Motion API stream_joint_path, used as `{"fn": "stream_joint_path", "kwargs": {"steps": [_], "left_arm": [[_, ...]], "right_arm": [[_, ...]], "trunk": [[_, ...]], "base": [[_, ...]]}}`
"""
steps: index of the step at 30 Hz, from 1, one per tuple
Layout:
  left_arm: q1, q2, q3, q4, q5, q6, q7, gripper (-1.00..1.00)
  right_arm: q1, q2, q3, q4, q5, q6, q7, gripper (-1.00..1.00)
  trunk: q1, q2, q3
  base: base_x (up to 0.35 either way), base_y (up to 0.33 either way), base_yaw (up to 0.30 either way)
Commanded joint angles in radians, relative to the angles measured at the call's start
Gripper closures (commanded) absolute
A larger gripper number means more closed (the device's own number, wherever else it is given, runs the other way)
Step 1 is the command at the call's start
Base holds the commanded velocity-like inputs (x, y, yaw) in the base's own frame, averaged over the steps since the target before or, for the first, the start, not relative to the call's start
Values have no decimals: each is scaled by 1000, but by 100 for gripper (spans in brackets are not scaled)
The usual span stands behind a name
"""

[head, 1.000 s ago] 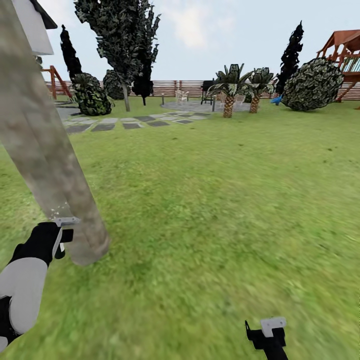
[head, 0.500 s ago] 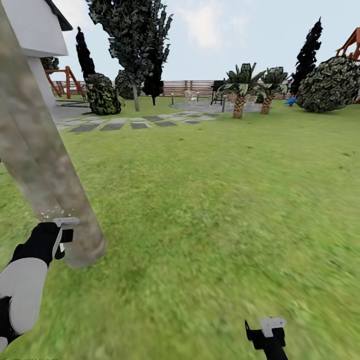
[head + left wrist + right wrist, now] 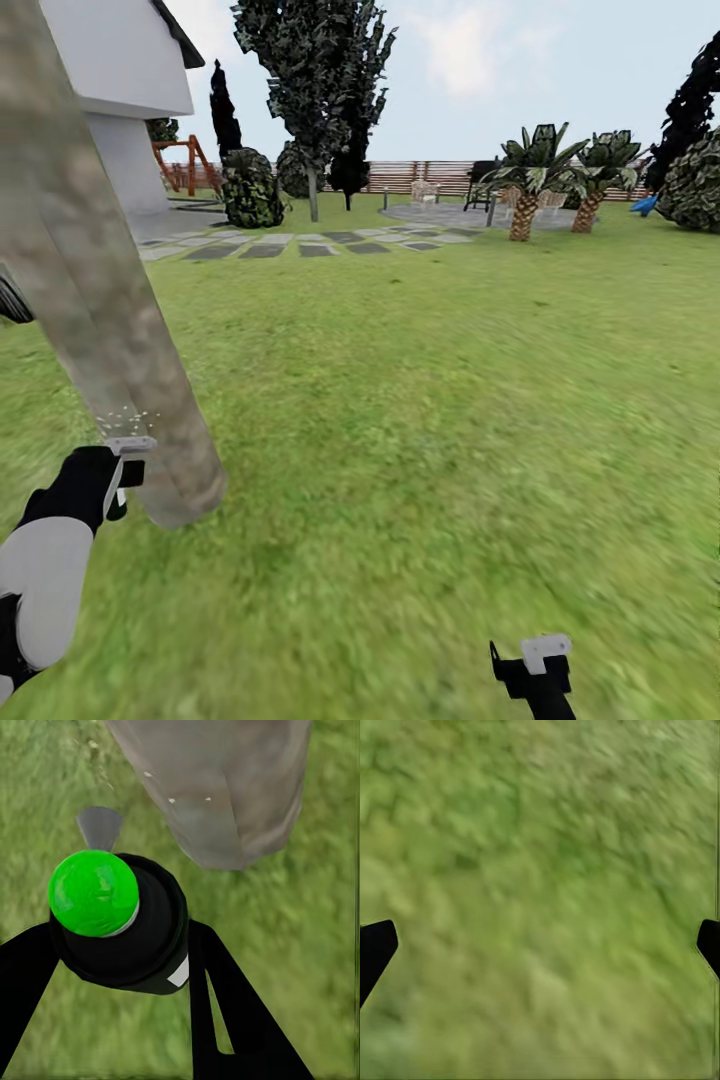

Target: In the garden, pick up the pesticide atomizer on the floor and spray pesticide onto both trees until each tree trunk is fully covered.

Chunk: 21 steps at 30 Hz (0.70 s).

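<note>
- Head view: one thick, mottled grey-beige tree trunk [image 3: 110, 330] slants across the left of the picture, its foot on the grass floor [image 3: 430, 420].
- A small scatter of whitish pesticide specks [image 3: 125, 418] shows low on the bark, just above the left gripper [image 3: 125, 470].
- The left gripper sits right beside the base of the trunk, with a pale grey piece [image 3: 131, 443] at its top, close against the bark. From here I cannot tell how its fingers stand.
- The right gripper [image 3: 533, 672] shows at the lower edge, over bare grass, well apart from the trunk.
- Far off: one white house [image 3: 125, 70], one brown slatted fence [image 3: 420, 176], two short palms [image 3: 530, 175], one row of grey stepping stones [image 3: 290, 245], and several tall trees with dark foliage [image 3: 310, 80].
- Left wrist view: the two black fingers [image 3: 240, 1012] are closed around one pesticide atomizer [image 3: 124, 922], a black body with a bright green round cap and a grey nozzle pointing toward the trunk.
- The trunk's foot lies just beyond the nozzle, not touching it; three pale specks can be counted on the bark there.
- Right wrist view: two black fingertips [image 3: 375, 949] stand far apart at opposite edges, spread wide with nothing between them, over blurred green grass.
</note>
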Motion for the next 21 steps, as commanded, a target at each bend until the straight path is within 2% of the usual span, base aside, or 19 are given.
{"fn": "stream_joint_path", "kwargs": {"steps": [1,8,14,17,21], "left_arm": [[1,2,1,1,0,0,0,100],[46,6,1,-1,1,-4,2,100],[52,8,4,2,1,-5,5,100],[53,9,4,9,0,-6,11,100],[82,0,4,11,7,-15,33,100]], "right_arm": [[0,0,0,0,0,0,0,-100],[0,0,0,0,0,0,0,-100],[0,0,0,0,0,0,0,-100],[0,0,0,0,0,0,0,-100],[0,0,0,0,0,0,0,-100]], "trunk": [[0,0,0],[0,0,0],[0,0,0],[0,0,0],[0,0,0]], "base": [[3,-273,23],[0,-273,22],[123,-229,252],[282,-73,277],[57,-8,278]]}}
